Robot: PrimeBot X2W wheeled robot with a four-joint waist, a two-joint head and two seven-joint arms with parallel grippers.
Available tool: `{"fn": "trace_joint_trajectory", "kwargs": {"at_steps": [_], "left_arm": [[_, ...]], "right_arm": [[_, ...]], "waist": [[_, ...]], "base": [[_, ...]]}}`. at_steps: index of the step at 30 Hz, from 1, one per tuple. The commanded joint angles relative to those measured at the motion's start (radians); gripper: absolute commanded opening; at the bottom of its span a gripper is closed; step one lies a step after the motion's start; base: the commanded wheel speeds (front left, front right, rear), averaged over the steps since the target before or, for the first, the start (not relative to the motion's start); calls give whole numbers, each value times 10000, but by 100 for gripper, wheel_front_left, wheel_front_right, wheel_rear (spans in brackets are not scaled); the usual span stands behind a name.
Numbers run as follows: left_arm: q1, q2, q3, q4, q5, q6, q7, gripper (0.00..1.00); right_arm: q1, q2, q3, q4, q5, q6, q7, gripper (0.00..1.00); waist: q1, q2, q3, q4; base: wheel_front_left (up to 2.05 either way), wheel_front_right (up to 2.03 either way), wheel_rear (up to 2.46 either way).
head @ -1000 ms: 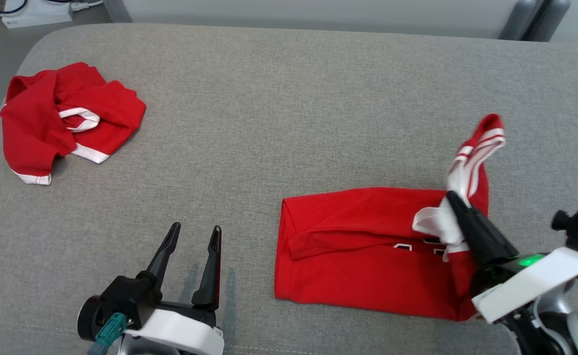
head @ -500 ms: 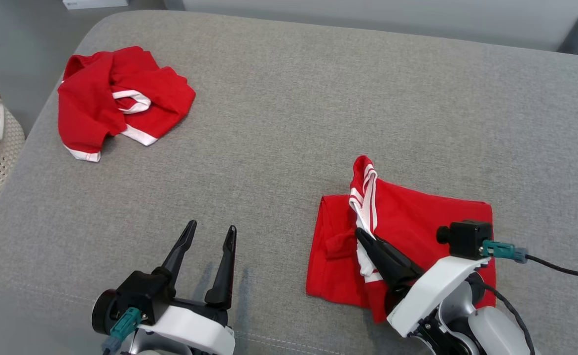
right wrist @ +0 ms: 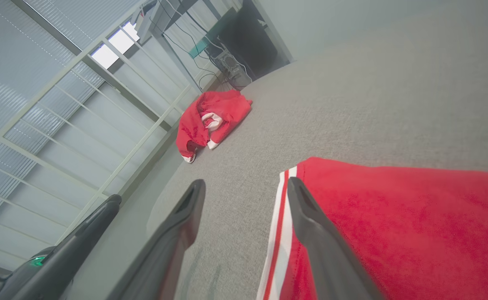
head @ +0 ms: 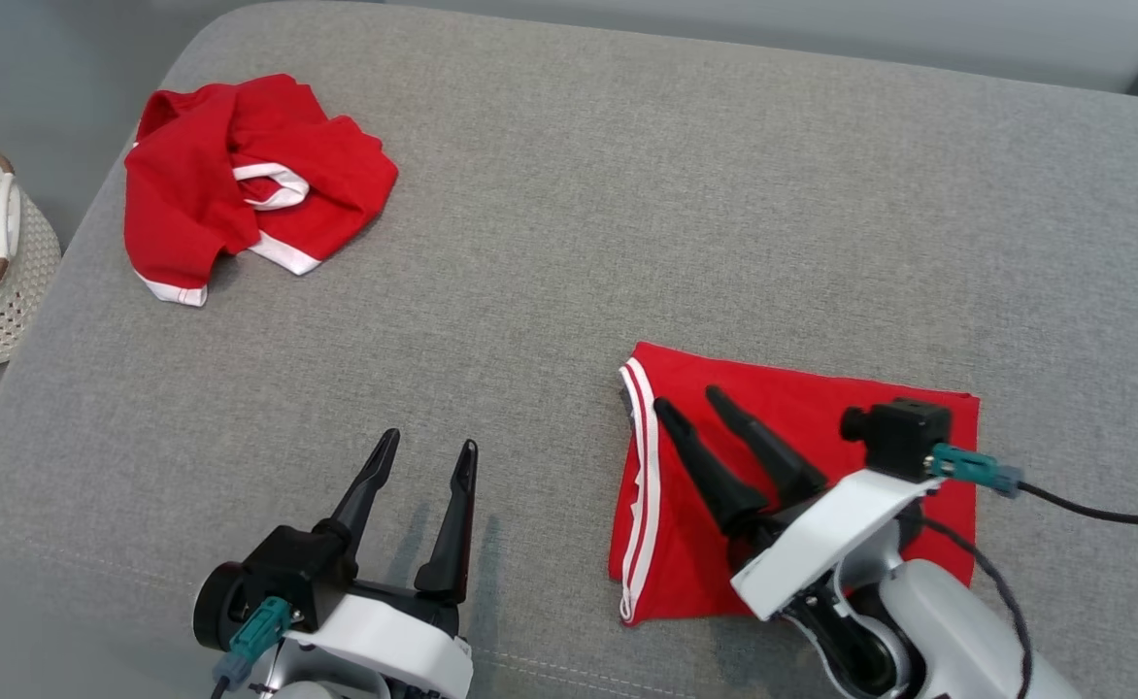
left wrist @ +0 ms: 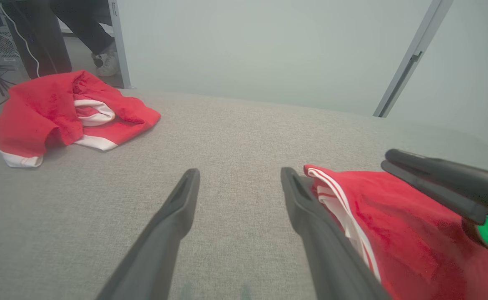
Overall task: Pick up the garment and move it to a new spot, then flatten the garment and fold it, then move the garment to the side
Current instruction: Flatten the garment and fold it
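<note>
The right gripper [head: 687,400] is hovering with its fingers spread apart, gripping nothing, over the folded red garment [head: 671,553]. The garment is lying flat near the front edge of the grey cushion [head: 627,194]. Bare cushion is stretching behind it and leftward, where the left gripper [head: 430,442] is hanging, fingers parted. White stripes are running along the garment's left edge.

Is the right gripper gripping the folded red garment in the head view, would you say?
No, the right gripper has its fingers apart over the folded garment, with no cloth pinched between them.
</note>
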Motion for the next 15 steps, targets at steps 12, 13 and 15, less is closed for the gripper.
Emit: {"fn": "trace_joint_trajectory", "kwargs": {"at_steps": [12, 13, 15], "left_arm": [[-44, 636, 945, -489, -86, 376, -97, 100], [-4, 688, 1028, -528, -103, 425, -101, 100], [92, 793, 1181, -578, -127, 529, -109, 100]], "right_arm": [[1977, -1771, -3500, -2111, -4193, 16, -2005, 100], [2274, -1730, -3893, -2315, -4591, 16, -2008, 100], [2898, -1570, -4449, -2610, -5131, 16, -2011, 100]], "waist": [[0, 0, -328, -1135], [0, 0, -347, -1220], [0, 0, -423, -1378]], "base": [[0, 0, 0], [0, 0, 0], [0, 0, 0]]}}
